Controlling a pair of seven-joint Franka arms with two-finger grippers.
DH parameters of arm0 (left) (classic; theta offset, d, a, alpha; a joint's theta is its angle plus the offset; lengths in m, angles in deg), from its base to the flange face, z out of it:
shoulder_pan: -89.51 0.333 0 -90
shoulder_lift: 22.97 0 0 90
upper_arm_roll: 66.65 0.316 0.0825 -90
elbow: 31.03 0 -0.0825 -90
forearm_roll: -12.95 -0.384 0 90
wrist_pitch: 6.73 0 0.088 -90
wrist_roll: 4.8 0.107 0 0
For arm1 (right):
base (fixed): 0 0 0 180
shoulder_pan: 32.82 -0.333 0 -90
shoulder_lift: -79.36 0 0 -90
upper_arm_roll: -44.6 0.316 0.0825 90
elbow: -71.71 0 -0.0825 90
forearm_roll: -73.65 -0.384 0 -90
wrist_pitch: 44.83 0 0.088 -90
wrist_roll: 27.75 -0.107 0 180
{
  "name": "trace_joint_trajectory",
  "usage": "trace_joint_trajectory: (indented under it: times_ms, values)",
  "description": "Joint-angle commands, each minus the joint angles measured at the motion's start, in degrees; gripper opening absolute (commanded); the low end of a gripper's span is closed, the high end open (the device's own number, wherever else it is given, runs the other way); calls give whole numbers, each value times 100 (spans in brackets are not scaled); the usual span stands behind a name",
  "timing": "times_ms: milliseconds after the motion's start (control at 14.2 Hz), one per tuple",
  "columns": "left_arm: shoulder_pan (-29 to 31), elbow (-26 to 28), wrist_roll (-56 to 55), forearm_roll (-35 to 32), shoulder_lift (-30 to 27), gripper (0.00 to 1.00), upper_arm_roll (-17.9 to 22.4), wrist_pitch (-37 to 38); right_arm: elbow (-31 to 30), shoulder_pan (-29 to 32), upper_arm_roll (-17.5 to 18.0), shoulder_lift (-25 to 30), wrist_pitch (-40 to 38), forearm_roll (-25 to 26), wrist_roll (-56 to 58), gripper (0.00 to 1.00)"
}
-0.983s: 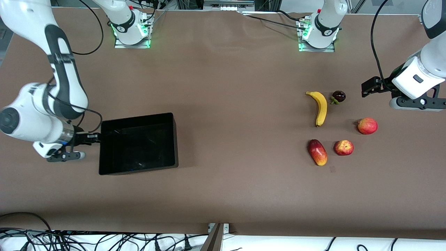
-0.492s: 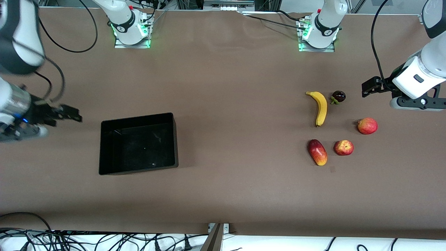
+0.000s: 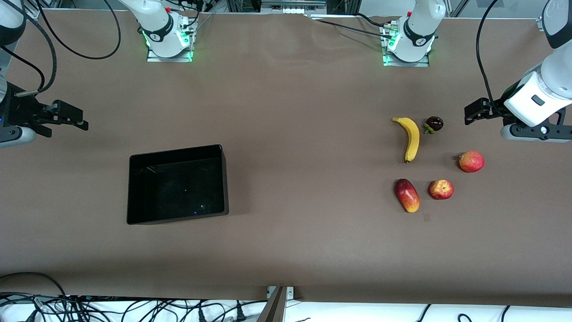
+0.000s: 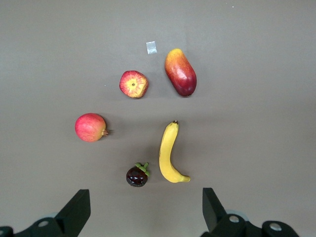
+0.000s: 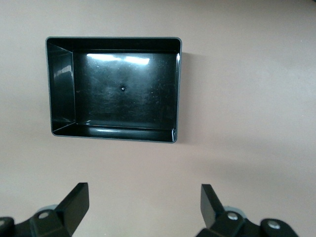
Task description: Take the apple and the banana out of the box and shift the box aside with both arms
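Fruits are bunched up at the left arm's end of the table. The banana (image 3: pixel 412 138) has a mangosteen (image 3: pixel 434 123) just beside it, tight squeeze there. The apple (image 3: pixel 441 189) sits close to the mango (image 3: pixel 407 195), with the pomegranate (image 3: pixel 471 161) a bit farther from the front camera. The black tray (image 3: pixel 177 184) stands alone, open table all around it, and its inside is bare. Wide open stretch between tray and fruits.
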Motion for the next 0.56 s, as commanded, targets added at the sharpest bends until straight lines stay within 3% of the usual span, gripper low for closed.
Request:
trace_joint_trajectory:
  times_ms: [0,492]
  values:
    - [-20,-219,71,134,111,100,19,123,-14,-13,37,24,-24,237,-92,100]
    - [-20,-220,62,134,119,100,19,123,-5,-92,28,16,2,369,-101,100]
